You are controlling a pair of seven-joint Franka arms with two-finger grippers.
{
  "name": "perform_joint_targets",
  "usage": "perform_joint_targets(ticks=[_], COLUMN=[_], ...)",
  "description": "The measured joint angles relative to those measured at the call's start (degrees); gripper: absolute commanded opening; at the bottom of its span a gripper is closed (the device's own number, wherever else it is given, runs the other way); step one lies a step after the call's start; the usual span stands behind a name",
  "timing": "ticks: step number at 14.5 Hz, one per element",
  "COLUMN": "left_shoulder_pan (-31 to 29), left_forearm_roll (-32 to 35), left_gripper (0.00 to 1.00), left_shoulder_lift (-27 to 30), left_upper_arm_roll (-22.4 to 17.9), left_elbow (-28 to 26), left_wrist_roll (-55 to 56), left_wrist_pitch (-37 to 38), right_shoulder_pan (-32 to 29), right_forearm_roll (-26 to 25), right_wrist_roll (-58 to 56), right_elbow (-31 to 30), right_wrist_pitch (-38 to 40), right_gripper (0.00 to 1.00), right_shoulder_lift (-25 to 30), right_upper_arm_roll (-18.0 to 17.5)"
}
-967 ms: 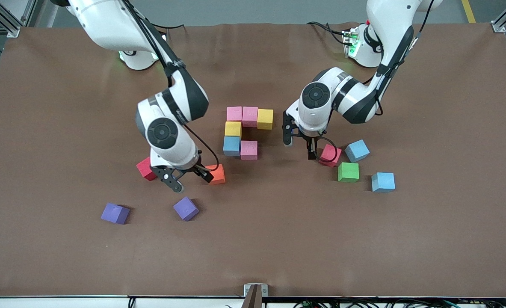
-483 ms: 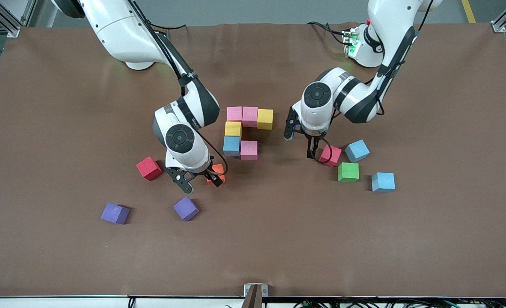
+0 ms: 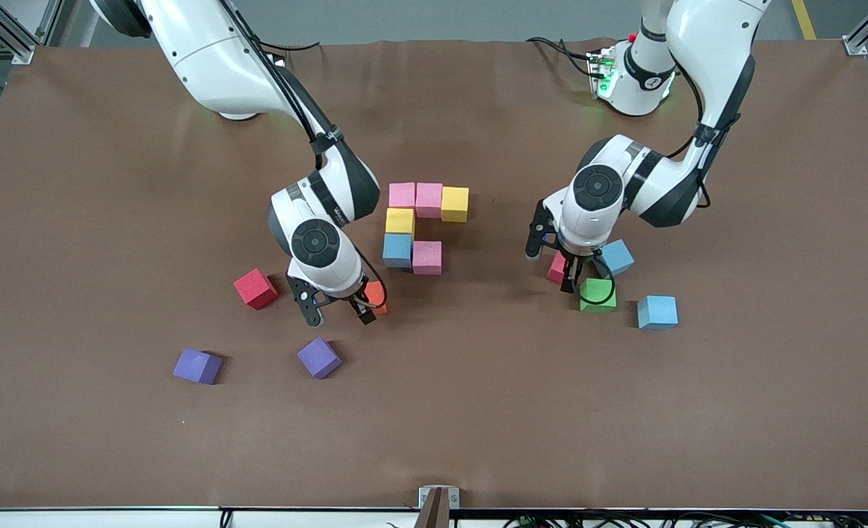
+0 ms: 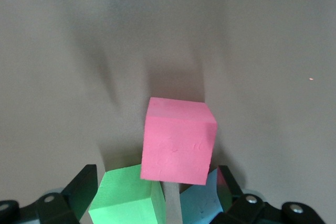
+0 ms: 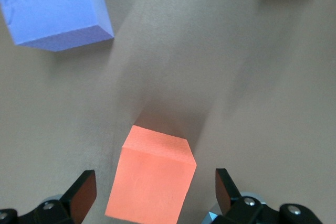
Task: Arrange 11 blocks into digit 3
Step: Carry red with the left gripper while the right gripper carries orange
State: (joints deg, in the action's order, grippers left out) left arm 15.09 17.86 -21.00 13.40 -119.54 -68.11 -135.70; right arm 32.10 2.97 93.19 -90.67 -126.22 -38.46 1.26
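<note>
Brown bench (image 3: pixel 111 183) is carrying fourteen foam cubes. Six are touching mid-bench: three pink, two yellow, one light blue, forming the partial digit 3 (image 3: pixel 419 227). Right gripper (image 3: pixel 337 314) is hanging low, jaws wide, straddling the orange cube (image 5: pixel 151 182), with a red cube (image 3: pixel 255 288) and two purple cubes (image 3: pixel 319 358) close by. Left gripper (image 3: pixel 551 268), arm bent, jaws wide, is crowding over a red cube (image 4: pixel 178 140) beside the green cube (image 3: pixel 597 295) and two light blue cubes (image 3: pixel 657 312).

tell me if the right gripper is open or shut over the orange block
Open. In the right wrist view the right gripper has its fingers spread wide on either side of the orange block, not touching it.
</note>
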Motion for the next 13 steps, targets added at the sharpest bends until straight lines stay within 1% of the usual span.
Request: perform_joint_targets(ticks=[3,7,8,9,10,11,12,13], left_shoulder_pan=[0.45,0.43,0.43,0.4,0.27,0.01,-0.31,-0.57], left_forearm_roll=[1.29,1.31,1.32,1.32,1.32,1.32,1.35,1.44], left_gripper=[1.0,1.0,1.0,1.0,1.0,1.0,1.0,0.99], left_shoulder_lift=[-0.45,-1.17,-1.31,-1.45,-1.61,-1.86,-2.2,-2.59], left_upper_arm_roll=[0.17,0.16,0.16,0.16,0.13,0.11,0.06,-0.02], left_elbow=[-1.32,-2.92,-3.09,-3.25,-3.44,-3.68,-3.86,-3.93], left_wrist_roll=[0.03,0.03,0.03,0.03,0.03,0.03,0.03,0.03], left_wrist_pitch=[-2.17,-4.4,-4.69,-4.94,-5.43,-6.02,-6.64,-7.17], right_shoulder_pan=[0.03,0.32,0.5,0.66,0.74,0.77,0.77,0.77], right_forearm_roll=[0.0,0.0,0.0,0.0,0.0,0.0,-0.01,-0.03], right_wrist_roll=[3.67,5.32,5.54,5.66,5.77,5.77,5.71,5.51], right_elbow=[0.0,0.0,0.0,0.0,0.0,0.01,0.01,0.01], right_wrist_pitch=[-2.81,-4.35,-4.5,-4.58,-4.61,-4.64,-4.65,-4.66], right_gripper=[1.0,1.0,0.98,0.9,0.69,0.51,0.35,0.21], right_shoulder_lift=[-0.96,-2.53,-2.81,-2.95,-3.01,-3.05,-3.07,-3.07], right_upper_arm_roll=[-0.01,-0.04,-0.05,-0.05,-0.05,-0.05,-0.04,-0.04])
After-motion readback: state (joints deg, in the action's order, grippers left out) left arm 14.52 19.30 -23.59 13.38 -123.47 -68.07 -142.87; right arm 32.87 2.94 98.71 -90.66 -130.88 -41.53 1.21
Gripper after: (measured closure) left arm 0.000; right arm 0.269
